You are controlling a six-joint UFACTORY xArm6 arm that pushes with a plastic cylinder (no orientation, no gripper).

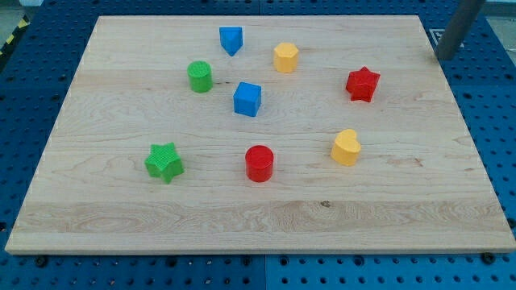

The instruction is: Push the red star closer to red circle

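Eight blocks on the board, rod off at the corner

Camera view: my tip (pixel 442 58) shows at the view's top right, just past the wooden board's (pixel 242 217) edge; the rod's upper part is cut off by the frame. It touches no block and stands well apart from the red star (pixel 363 84), which sits upright at the right. The red circle (pixel 260 163) lies lower, near centre, with the yellow heart (pixel 346 148) roughly between them.

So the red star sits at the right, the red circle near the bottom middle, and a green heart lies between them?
Not quite: the heart is yellow, not green, as the camera view shows. The red star does sit at the right, the red circle near the bottom middle.
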